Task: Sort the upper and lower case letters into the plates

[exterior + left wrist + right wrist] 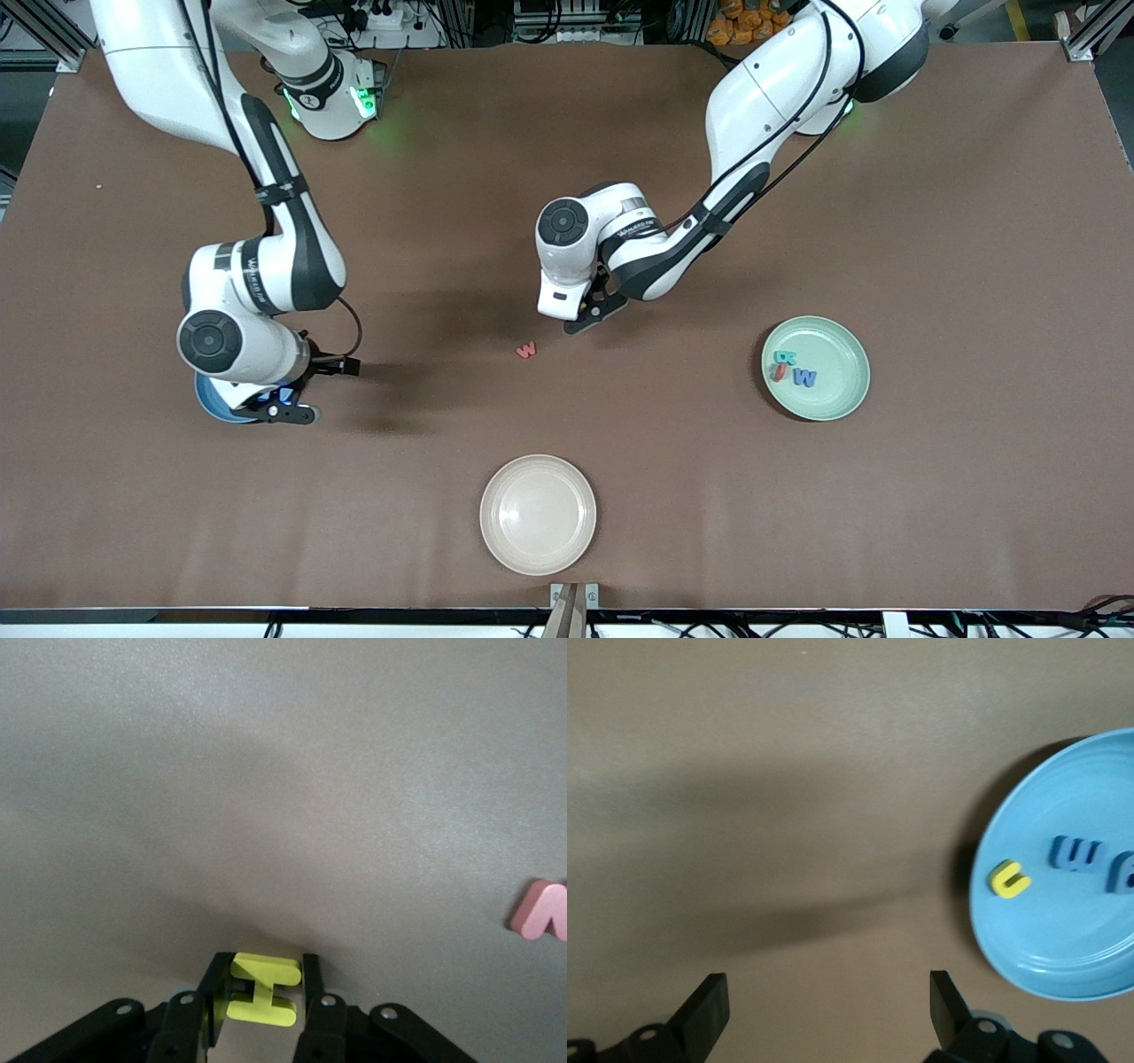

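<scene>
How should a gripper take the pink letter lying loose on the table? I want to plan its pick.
The pink letter lies flat on the bare table, beside the left gripper, so probably come straight down from above and pinch across its thin outer edges, as the left gripper has the yellow H.

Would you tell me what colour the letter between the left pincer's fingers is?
Yellow: the letter H in the left pincer, clearest in the left wrist view.
</scene>
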Action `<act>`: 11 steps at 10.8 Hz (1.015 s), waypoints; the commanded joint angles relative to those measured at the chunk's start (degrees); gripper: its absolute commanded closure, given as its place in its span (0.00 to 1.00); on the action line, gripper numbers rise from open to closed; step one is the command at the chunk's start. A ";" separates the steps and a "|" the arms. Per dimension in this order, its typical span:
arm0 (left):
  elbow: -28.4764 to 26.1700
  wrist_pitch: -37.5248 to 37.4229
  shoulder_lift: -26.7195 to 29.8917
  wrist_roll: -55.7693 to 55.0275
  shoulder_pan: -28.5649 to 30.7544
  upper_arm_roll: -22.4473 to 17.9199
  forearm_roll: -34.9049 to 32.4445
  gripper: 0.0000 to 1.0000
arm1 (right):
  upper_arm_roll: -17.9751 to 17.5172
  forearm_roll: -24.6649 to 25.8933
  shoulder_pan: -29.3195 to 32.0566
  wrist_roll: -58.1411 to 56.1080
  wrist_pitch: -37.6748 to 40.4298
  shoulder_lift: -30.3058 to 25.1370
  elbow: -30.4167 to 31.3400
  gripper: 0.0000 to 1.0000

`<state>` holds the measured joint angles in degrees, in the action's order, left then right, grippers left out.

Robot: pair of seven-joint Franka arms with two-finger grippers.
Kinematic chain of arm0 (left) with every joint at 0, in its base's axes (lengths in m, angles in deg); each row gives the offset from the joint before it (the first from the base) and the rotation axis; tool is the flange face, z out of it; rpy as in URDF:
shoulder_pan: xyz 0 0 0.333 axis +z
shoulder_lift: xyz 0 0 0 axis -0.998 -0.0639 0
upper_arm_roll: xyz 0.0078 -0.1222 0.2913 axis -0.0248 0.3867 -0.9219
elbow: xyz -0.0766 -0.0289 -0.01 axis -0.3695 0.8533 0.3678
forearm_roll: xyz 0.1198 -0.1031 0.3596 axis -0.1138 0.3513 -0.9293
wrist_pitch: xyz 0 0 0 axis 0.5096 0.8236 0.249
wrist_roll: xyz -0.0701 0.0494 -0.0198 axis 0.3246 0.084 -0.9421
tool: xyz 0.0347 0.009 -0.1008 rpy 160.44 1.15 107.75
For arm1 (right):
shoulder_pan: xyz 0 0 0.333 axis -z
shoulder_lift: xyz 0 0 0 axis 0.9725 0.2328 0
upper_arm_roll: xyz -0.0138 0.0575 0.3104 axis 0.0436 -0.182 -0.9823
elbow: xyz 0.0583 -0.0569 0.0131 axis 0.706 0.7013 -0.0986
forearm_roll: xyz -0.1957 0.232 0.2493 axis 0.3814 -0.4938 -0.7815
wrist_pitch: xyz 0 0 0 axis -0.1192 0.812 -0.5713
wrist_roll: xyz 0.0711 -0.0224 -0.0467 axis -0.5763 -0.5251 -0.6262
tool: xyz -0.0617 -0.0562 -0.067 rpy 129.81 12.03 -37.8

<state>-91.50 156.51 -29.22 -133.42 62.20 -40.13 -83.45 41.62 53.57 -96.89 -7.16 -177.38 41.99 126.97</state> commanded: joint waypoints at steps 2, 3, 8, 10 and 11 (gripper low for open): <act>-0.92 0.52 1.48 -0.47 -0.21 -0.71 -2.29 0.95 | 0.20 -1.47 -2.32 8.68 -1.98 1.67 -0.62 0.00; -0.66 0.52 2.18 0.58 0.49 -0.71 -2.29 1.00 | 0.20 -1.73 -2.41 10.52 -1.98 1.58 -0.62 0.00; -0.75 -2.36 10.35 14.18 14.09 0.43 -1.23 1.00 | 0.20 -7.07 -6.70 22.46 -4.87 1.84 -0.88 0.00; -1.01 -4.75 10.45 21.22 21.38 2.36 -1.23 1.00 | 0.20 -8.68 -11.71 30.97 -7.95 2.37 -0.97 0.00; -1.19 -6.15 10.45 24.73 24.98 3.15 -1.23 1.00 | 0.20 -8.59 -14.51 36.15 -10.13 2.89 -1.06 0.00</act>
<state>-90.62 151.77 -19.63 -112.82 82.26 -39.09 -84.78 41.32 46.25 -107.68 22.31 -185.43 43.73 126.80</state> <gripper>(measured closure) 0.652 0.000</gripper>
